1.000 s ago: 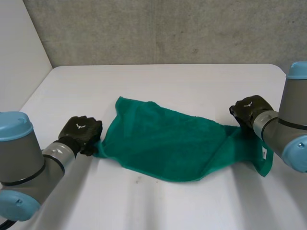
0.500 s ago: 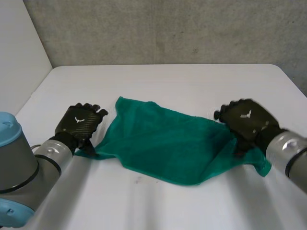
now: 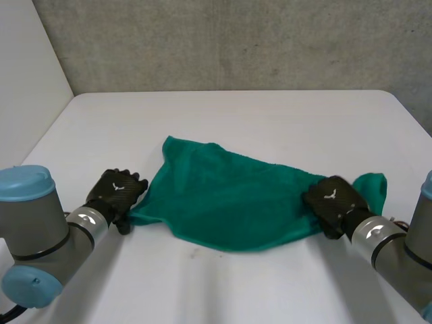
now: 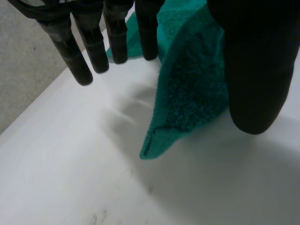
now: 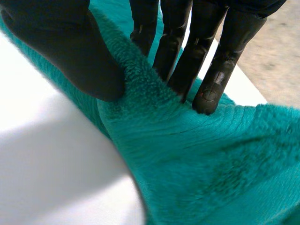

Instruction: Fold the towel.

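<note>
A green towel (image 3: 229,202) lies rumpled on the white table (image 3: 270,115), with a loose flap (image 3: 374,187) raised at its right end. My left hand (image 3: 118,190) rests at the towel's left corner. In the left wrist view its fingers (image 4: 75,51) are straight and apart from the thumb (image 4: 255,70), and the towel corner (image 4: 187,103) lies on the table between them. My right hand (image 3: 332,200) sits on the towel's near right edge. The right wrist view shows its thumb (image 5: 70,51) and fingers (image 5: 211,70) pinching a ridge of towel (image 5: 140,89).
A concrete wall (image 3: 236,40) stands behind the table's far edge. A white panel (image 3: 27,74) borders the table at the left. Bare table lies beyond the towel and in front of it.
My left hand has opened and let the left corner drop onto the table. My right hand has come forward and left along the right edge, then closed on the towel, bunching that end.
</note>
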